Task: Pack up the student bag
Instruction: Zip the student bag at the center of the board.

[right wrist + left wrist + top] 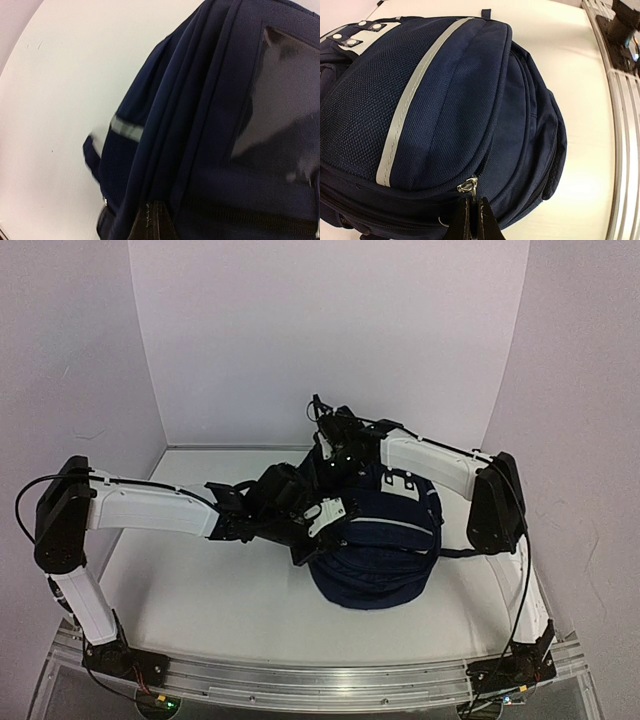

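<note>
Closest to the left wrist lens, the left tool (472,219) is seen with its dark jaws pressed together. The small metal zip pull (467,185) sits just above the tips, and its lower link runs down between them, so it is judged to be pinched there. Directly beyond the tips the large navy-blue fabric backpack (445,100) is laid flat on the white surface (580,100). Its front panel is domed upward and crossed by a grey reflective stripe (415,95) that runs away from the tool. An aluminium rail (622,125) is seen off to the tool's right.

The right tool (151,221) is likewise closed, tip against tip, and set against a seam at another edge of the backpack. Whether a fold of cloth is caught between the jaws cannot be told. Up and to the right of it, a glossy dark panel (280,95) is sewn into the fabric.

The backpack is judged soft and limp rather than stiff: woven cloth that will fold, sag and drag across the smooth surface if pulled from one side only. Its weight cannot be read. The pull is small, hard and probably slippery, so a firm pinch is called for, with the cloth braced from the opposite side. For shifting the whole backpack, the piped seams and the small strap loop (486,12) beyond the panel are judged better holds.
</note>
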`<state>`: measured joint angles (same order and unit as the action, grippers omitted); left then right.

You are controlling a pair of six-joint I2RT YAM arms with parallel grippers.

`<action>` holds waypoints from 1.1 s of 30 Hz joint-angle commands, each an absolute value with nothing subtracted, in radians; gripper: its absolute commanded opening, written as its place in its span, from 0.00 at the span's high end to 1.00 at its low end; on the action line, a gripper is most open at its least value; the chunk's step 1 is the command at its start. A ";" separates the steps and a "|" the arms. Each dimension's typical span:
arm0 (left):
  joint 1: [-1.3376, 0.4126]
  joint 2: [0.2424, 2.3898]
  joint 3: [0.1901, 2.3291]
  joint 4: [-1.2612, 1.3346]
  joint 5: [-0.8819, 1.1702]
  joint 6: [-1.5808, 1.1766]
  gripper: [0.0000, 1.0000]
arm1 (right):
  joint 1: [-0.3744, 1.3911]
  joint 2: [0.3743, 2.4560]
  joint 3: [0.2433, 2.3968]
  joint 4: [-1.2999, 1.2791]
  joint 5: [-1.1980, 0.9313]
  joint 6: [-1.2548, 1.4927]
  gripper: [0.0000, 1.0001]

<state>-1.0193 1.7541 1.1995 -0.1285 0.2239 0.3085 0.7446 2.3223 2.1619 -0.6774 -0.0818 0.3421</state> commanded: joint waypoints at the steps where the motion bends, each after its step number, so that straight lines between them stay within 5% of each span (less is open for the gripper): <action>1: -1.023 1.779 1.172 -0.046 0.213 0.187 1.00 | 0.675 2.328 2.212 -0.676 -0.229 0.351 0.89; 7: -0.911 1.728 1.113 -0.004 0.265 0.136 1.00 | 0.541 2.087 2.049 -0.668 -0.431 0.296 0.29; 12: -0.807 1.715 1.112 -0.004 0.302 0.132 1.00 | 0.417 1.813 1.720 -0.668 -0.586 0.190 0.03; 24: -0.740 1.755 1.194 -0.061 0.390 0.172 1.00 | 0.321 1.586 1.147 -0.745 -0.912 0.081 0.07; 30: -0.744 1.769 1.211 -0.070 0.443 0.156 1.00 | 0.332 1.671 1.042 -0.500 -1.039 0.283 0.03; 33: -0.761 1.765 1.209 -0.084 0.439 0.156 1.00 | 0.366 1.692 0.999 -0.234 -1.049 0.445 0.18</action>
